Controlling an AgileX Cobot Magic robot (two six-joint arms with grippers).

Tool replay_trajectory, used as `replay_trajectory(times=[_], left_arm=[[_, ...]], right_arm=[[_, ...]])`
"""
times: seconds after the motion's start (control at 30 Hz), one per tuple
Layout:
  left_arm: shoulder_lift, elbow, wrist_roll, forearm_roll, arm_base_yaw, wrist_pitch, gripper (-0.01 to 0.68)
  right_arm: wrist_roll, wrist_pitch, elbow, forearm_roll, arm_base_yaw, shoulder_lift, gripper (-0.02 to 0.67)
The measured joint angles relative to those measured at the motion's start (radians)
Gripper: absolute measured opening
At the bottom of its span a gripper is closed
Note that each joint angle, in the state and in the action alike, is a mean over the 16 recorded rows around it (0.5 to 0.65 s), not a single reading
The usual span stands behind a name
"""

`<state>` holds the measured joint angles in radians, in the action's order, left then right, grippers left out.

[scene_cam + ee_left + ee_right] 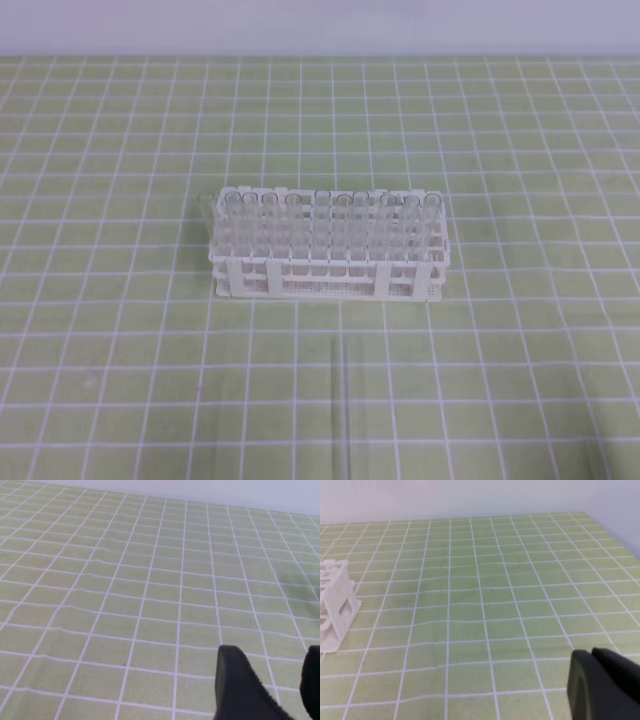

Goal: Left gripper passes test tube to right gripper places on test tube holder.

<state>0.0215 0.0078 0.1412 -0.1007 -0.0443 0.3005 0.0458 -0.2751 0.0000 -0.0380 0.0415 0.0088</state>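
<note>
The white test tube holder [327, 268] stands mid-table with several clear tubes upright in its back rows; its end also shows at the left edge of the right wrist view as the test tube holder [335, 602]. In front of it a faint clear test tube [343, 400] lies lengthwise on the mat. Neither arm appears in the exterior high view. In the left wrist view my left gripper [277, 690] is open, with only mat between its black fingers [240, 690]. My right gripper [594, 680] is shut and holds nothing, low over the mat to the right of the holder.
A green mat with a white grid covers the whole table [120, 380]. A pale wall runs along the far edge. One clear tube [206, 208] stands at the holder's left end, slightly outside its outline.
</note>
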Motion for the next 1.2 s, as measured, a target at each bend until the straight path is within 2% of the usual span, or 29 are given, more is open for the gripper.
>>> replay_trajectory(times=[1.2], left_arm=[[-0.012,-0.005,0.000,0.004,0.000,0.001,0.257]], right_arm=[[0.000,0.000,0.000,0.000,0.000,0.000,-0.018]])
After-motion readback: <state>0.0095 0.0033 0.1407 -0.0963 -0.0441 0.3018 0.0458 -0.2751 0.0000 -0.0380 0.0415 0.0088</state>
